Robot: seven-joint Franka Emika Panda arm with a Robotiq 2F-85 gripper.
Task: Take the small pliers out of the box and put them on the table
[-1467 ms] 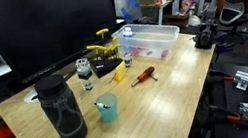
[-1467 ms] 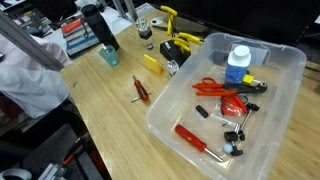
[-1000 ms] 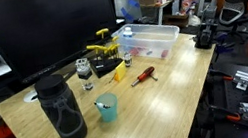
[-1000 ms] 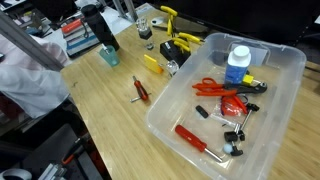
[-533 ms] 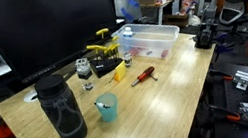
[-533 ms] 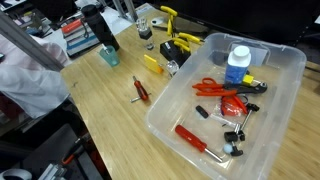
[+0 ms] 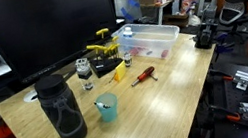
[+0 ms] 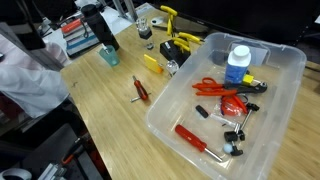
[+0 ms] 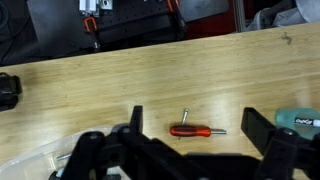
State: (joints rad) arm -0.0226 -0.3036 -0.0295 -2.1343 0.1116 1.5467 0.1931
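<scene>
Wood-grain table (image 9: 60, 85) bears the small pliers (image 9: 197, 130); blurred, cropped gripper (image 9: 195, 116) gapes empty.

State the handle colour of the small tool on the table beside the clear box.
Red handles on the small slim pliers, clearest in an exterior view.

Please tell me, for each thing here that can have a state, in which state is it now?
small pliers: lying flat on the table, outside the box, not held.
box: without lid, several tools inside.
gripper: open, empty, above the table.
bottle: upright in the box, white cap on.
cup: upright on the table.
black container: upright on the table.
</scene>
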